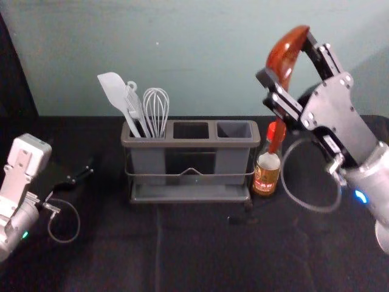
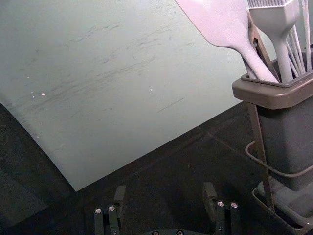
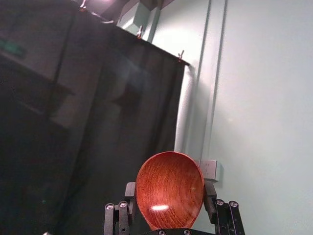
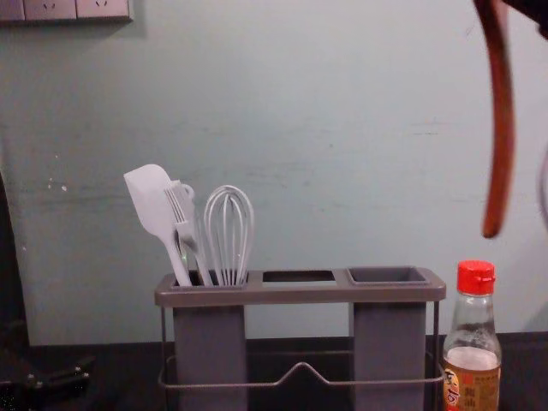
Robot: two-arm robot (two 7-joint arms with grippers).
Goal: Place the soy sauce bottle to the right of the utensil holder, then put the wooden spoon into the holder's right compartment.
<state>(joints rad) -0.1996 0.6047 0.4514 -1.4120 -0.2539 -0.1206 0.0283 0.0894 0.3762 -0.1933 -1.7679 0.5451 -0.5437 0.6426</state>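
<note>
The right gripper (image 1: 285, 59) pinches the shiny red-brown wooden spoon (image 1: 290, 46) between its fingers, handle down. The left gripper (image 1: 81, 175) is spread wide, far left.

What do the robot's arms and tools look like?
The left arm is whitish with a green light; the right arm silvery with a blue light. Each has a looping cable. The left tool and right tool have black fingers, silvery screws.

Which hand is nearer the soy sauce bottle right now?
Right. The right hand is up above the bottle, gripping the wooden spoon; the left hand is low, beyond the far left end of the utensil holder.
</note>
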